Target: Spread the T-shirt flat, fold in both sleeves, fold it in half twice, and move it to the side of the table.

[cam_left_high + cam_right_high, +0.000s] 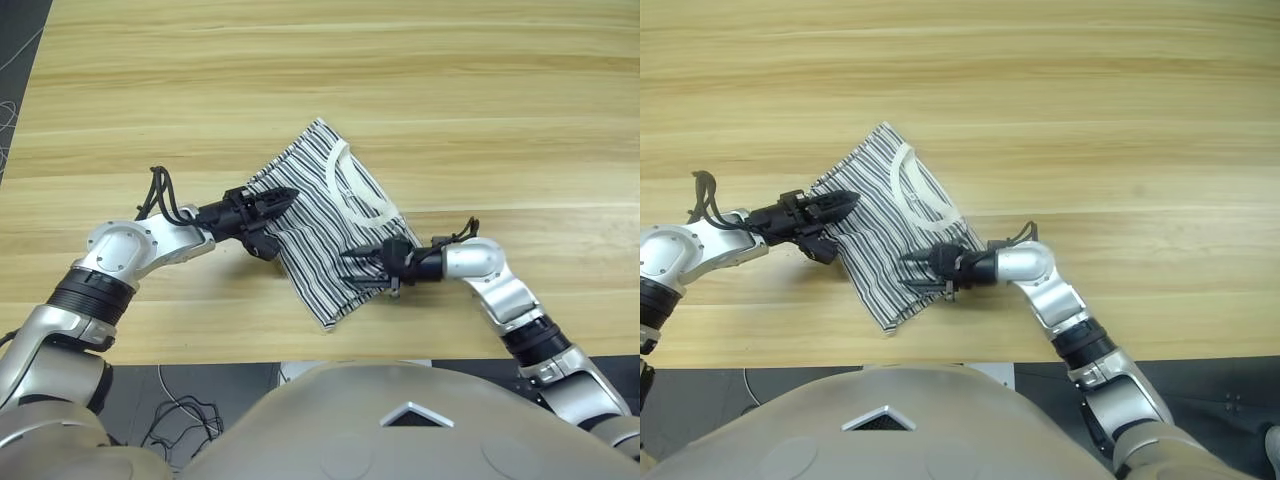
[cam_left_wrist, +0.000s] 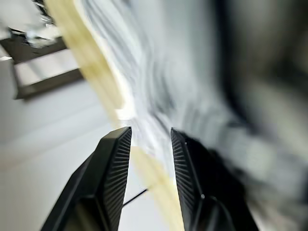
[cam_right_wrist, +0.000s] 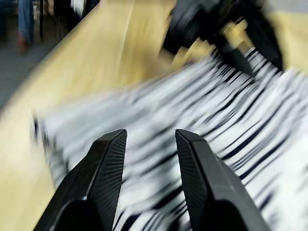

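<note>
Your right gripper (image 1: 349, 268), fingers apart and empty, is over the near end of the black-and-white striped T-shirt (image 1: 305, 235). The left gripper (image 1: 288, 198), likewise apart, is at its left edge. The shirt lies as a compact packet near the front of the light wooden table (image 1: 500, 100). Another fold remains before moving it aside.

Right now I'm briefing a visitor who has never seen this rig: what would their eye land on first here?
A folded black-and-white striped T-shirt lies askew near the front edge of the pale wooden table, its white collar facing up. The left gripper and right gripper point in at it from either side, jaws open, over its edges.
</note>
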{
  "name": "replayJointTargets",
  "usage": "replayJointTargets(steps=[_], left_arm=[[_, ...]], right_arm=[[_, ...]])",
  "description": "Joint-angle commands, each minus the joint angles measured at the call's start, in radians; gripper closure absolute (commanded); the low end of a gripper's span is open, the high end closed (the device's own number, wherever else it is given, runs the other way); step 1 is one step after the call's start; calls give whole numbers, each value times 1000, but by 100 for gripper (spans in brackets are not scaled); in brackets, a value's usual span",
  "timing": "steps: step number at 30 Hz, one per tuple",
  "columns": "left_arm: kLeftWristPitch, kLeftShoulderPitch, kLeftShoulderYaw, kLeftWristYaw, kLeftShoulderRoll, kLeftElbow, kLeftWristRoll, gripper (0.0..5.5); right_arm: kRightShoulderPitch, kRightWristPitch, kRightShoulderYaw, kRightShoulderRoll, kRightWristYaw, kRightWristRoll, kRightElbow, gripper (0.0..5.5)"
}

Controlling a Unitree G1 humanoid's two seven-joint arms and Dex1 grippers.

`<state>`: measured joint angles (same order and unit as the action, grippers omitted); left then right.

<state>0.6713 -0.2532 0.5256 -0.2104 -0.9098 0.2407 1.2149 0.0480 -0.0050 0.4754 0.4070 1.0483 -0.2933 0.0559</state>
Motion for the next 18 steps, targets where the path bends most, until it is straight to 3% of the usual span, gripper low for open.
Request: replayJointTargets(steps=[1, 6, 9, 13, 15, 18], left_arm=[[-59, -17, -178, 39, 38, 33, -298, 398], [-62, -33, -243, 129, -42, 17, -366, 398], [-71, 97, -285, 368, -91, -122, -707, 398], [-166, 464, -279, 678, -312, -506, -1171, 340], [-204, 626, -299, 771, -419, -617, -1259, 319], [-272, 773, -345, 857, -497, -717, -1307, 268]], right_arm=[[71, 158, -125, 26, 35, -175, 83, 363], [101, 242, -197, 129, 115, -217, 113, 363], [124, 253, -255, 210, 162, -207, 90, 363], [243, -198, -258, 351, 170, 121, -202, 330], [289, -419, -230, 413, 174, 252, -308, 303], [303, -597, -197, 445, 201, 327, -388, 245]])
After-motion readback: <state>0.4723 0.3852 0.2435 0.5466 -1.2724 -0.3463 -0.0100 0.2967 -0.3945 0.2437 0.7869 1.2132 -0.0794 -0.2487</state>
